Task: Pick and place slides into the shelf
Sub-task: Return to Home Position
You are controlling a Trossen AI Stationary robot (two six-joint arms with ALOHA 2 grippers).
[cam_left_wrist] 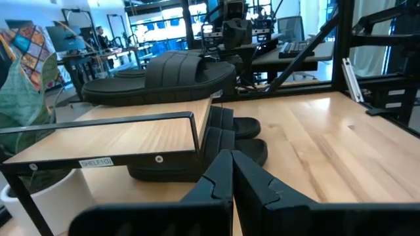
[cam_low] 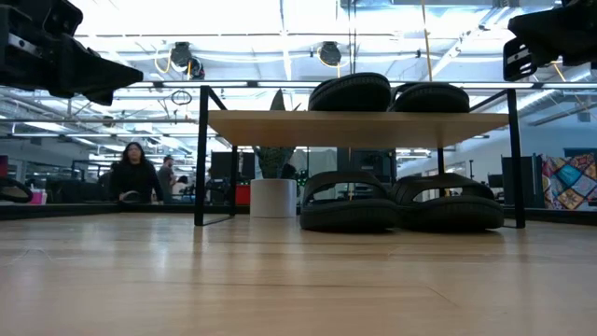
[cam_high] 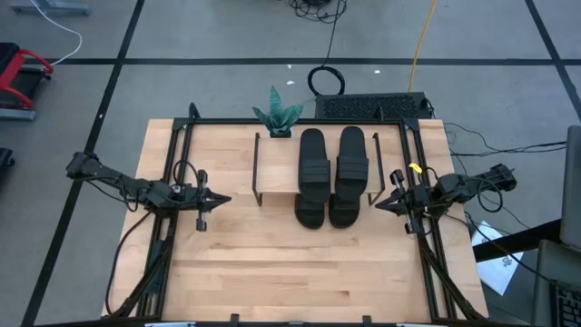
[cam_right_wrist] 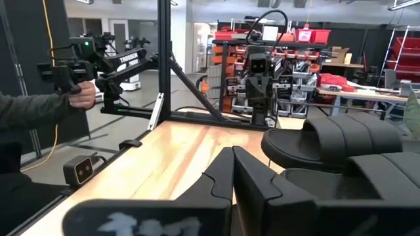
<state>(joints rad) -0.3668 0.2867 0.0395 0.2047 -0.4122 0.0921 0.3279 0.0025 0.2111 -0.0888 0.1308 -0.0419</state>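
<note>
Looking down on the wooden tabletop (cam_high: 272, 272), you have the low light-wood shelf with thin black legs (cam_high: 277, 168) toward 12 o'clock. Two matte black open-toed slide sandals (cam_high: 315, 154) lie on its board; the lower pair (cam_high: 309, 213) sits tucked beneath, ends poking out toward 6. Your left gripper (cam_high: 221, 199) hovers at the shelf's 9 o'clock, your right gripper (cam_high: 381, 203) at 3, both pinched closed on nothing and apart from the rack, so the placing looks finished and neither arm should nudge it.
</note>
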